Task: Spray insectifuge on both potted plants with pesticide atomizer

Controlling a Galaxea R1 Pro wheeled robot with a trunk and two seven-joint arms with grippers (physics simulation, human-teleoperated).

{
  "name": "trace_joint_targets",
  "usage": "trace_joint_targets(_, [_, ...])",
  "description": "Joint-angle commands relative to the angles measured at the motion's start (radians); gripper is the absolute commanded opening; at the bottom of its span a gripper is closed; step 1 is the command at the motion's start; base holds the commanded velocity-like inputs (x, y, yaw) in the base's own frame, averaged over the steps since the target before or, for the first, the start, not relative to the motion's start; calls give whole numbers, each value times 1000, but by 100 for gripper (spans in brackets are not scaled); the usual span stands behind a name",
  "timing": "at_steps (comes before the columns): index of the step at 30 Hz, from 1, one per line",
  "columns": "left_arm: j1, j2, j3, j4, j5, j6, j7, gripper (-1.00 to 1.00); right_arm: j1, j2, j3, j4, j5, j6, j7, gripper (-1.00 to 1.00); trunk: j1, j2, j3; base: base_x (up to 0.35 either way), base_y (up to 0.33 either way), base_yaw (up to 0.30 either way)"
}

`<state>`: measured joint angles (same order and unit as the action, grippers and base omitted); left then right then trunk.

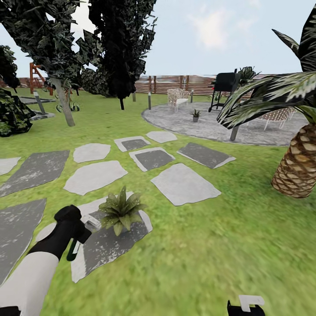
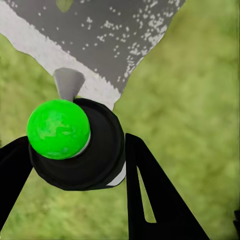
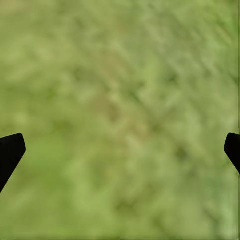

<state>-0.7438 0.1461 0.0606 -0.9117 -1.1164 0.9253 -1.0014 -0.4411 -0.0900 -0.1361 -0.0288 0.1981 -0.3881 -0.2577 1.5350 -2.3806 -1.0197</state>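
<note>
Left wrist view: the pesticide atomizer point(image 2: 75, 150), green-tipped here, is being clenched between the left gripper point(image 2: 75, 165) fingers above a stepping stone point(image 2: 100, 40), beside a potted plant point(image 1: 120, 213). The right gripper point(image 3: 120, 150) is being held apparently released over the lawn point(image 3: 120, 75).

Near plant point(image 1: 121, 211) on stone point(image 1: 109, 245); far plant point(image 1: 195, 115) on patio point(image 1: 188, 123) behind.

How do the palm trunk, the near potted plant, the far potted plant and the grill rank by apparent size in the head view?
1. Palm trunk.
2. Near potted plant.
3. Grill, though it stands much farther off, so nearness distorts this.
4. Far potted plant, shrunk by distance.
</note>
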Motion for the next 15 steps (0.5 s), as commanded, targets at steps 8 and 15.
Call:
trace_joint_targets(8, [3, 1, -5, -1, -11, 4, -13, -100, -1, -1, -8, 1, 11, -3, -3, 100, 0, 0, -1, 78, -131, 0])
trace_joint_targets(15, [6, 1, -5, -1, -11, 5, -13, -100, -1, 1, -8, 0, 11, -3, -3, 100, 0, 0, -1, 119, -255, 0])
